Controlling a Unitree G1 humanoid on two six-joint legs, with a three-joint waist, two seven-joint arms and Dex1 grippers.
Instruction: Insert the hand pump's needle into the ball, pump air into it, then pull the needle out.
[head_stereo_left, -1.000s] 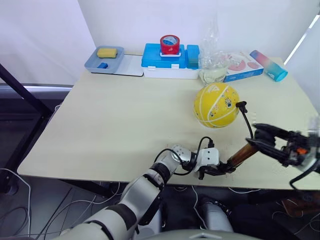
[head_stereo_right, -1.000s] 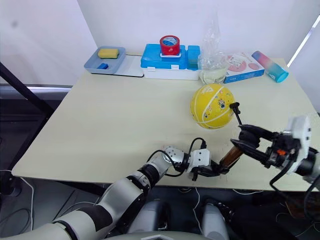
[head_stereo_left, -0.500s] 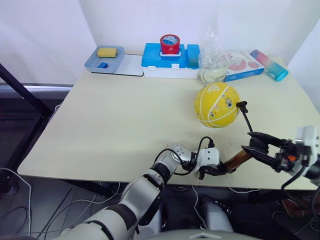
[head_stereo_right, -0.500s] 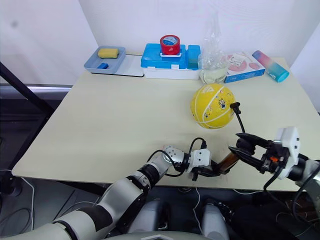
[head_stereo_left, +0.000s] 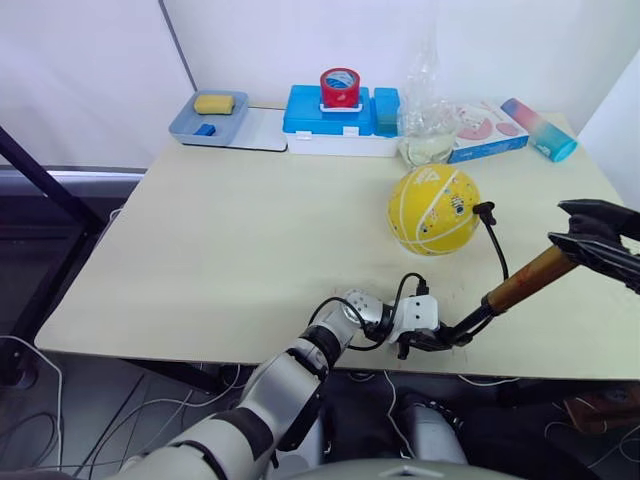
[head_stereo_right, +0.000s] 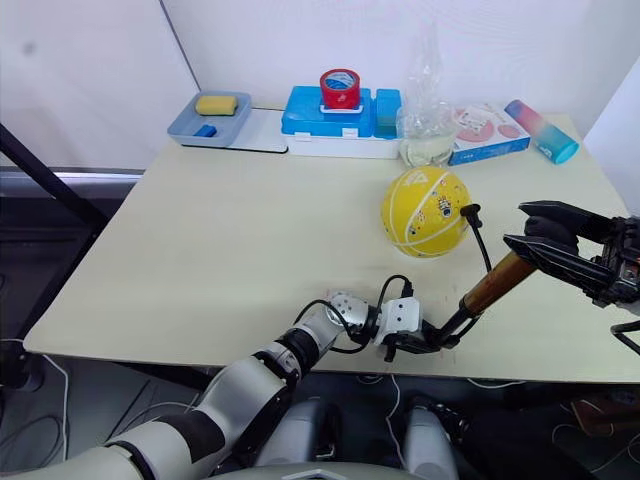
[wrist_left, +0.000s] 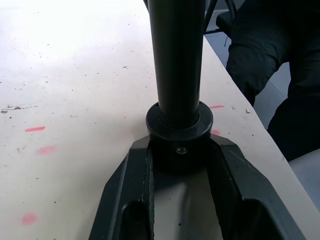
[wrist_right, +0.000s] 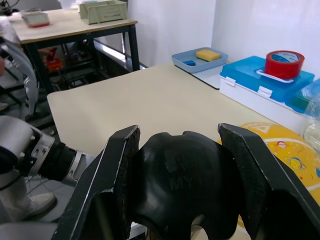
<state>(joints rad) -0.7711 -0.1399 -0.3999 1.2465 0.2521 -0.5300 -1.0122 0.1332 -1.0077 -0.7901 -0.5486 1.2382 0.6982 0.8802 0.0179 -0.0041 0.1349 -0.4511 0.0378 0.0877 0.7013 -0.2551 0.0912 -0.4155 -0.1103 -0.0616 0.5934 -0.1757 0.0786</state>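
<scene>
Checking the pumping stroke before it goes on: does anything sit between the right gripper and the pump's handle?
Nothing visible does. The right gripper is already closed on the black T-handle of the hand pump, while the left gripper clamps its base.

Ball (head_stereo_left: 433, 210) on table (head_stereo_left: 230, 250); hand pump (head_stereo_left: 525, 281) right, nearer.

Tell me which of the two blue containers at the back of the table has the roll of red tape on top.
The bright blue lidded box beside the clear bag carries the red tape roll. The grey-blue tray at the back left corner holds a yellow block instead.
</scene>
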